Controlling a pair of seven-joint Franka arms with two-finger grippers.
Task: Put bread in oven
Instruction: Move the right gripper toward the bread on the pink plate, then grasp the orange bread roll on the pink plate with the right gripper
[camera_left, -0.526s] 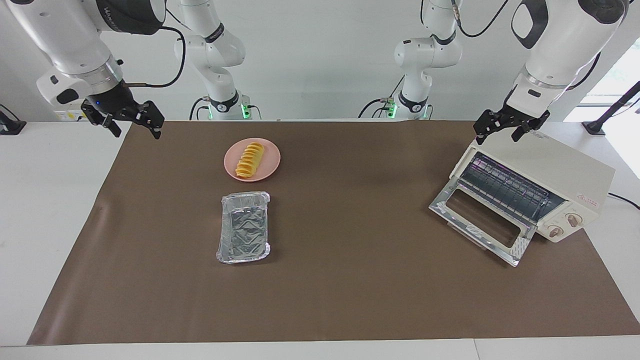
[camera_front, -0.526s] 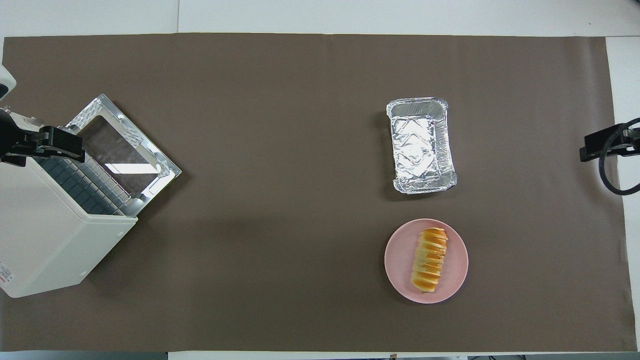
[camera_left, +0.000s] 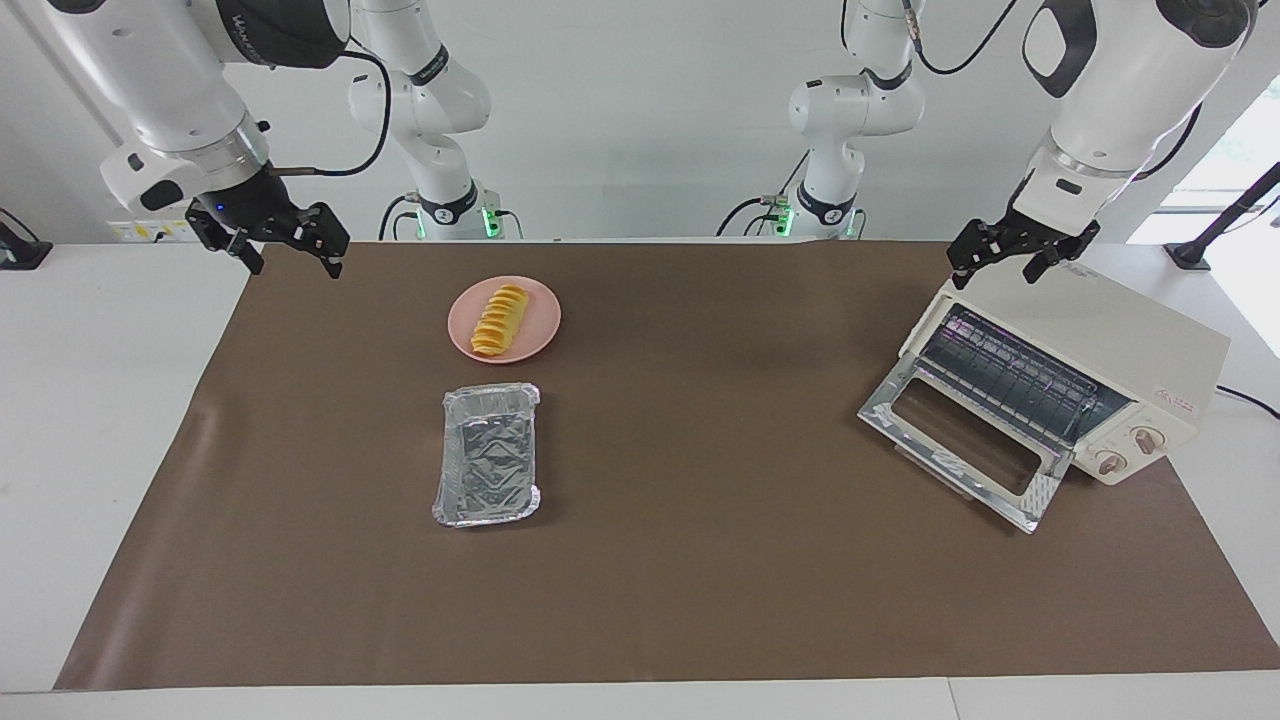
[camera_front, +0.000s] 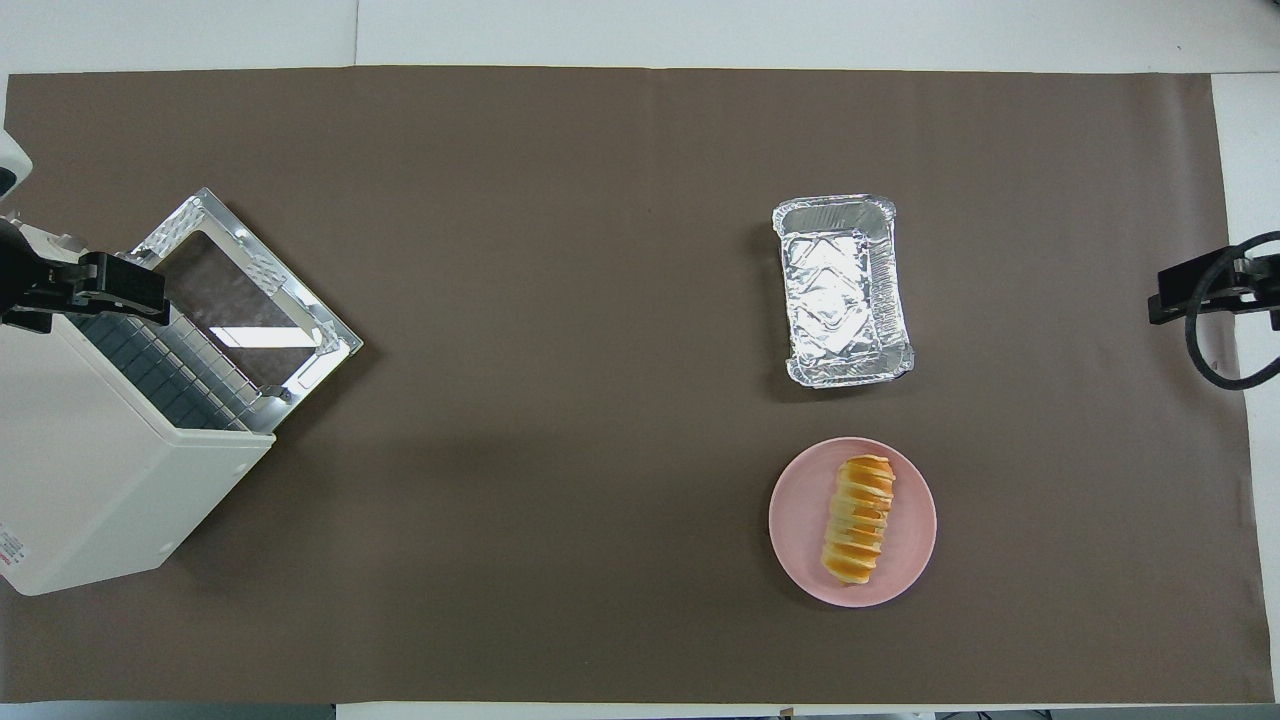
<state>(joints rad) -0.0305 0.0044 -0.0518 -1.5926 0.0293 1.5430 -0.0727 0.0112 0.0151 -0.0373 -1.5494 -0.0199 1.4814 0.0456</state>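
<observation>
1. The bread (camera_left: 498, 320) lies on a pink plate (camera_left: 535, 335) toward the right arm's end of the tabletop (camera_left: 700, 560), untouched; I judge the step in hand to be the reach for it.
2. The right pincer (camera_left: 290, 248) hangs released and empty over the mat's edge, well apart from the plate. It should come down over the loaf's middle and close across its narrow width, gently, since the loaf looks soft.
3. The left pincer (camera_left: 1010, 258) waits released and empty above the top of the oven (camera_left: 1120, 345).
4. The oven sits toward the left arm's end, its door (camera_left: 965, 440) dropped open and the rack exposed.
5. A foil tray (camera_left: 487, 455) lies just beside the plate, farther from the robots; nothing blocks the approach, though the carry to the oven is long.
</observation>
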